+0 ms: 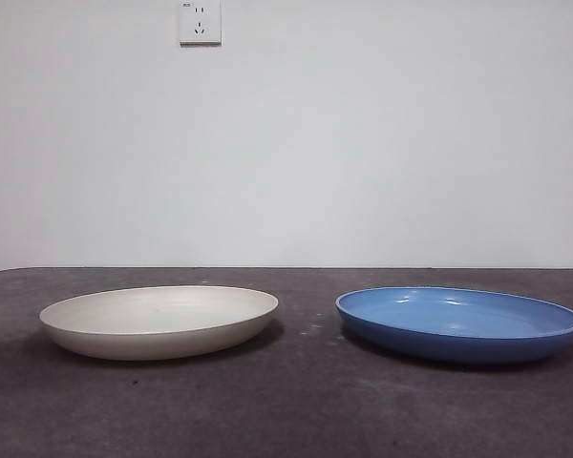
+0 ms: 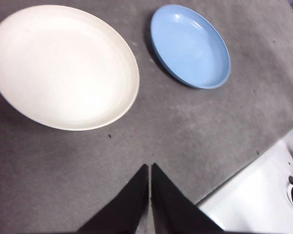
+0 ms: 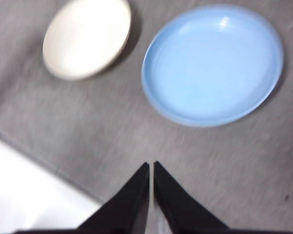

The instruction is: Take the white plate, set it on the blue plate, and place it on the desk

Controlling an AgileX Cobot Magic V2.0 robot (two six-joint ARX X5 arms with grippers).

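We cannot read any words or numbers here. The wall socket (image 1: 200, 22), high above the white plate (image 1: 159, 321), has a tiny dark mark at its top corner, but it is too small for us to read. Both plates are plain.

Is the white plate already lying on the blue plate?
No, the white plate rests on the desk beside the blue plate, apart from it.

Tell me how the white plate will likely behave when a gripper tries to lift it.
The white plate looks rigid, so it probably won't flex. Its low curved rim offers little to pinch, so it may tilt if held by one edge. Its smooth surface could be slippery.
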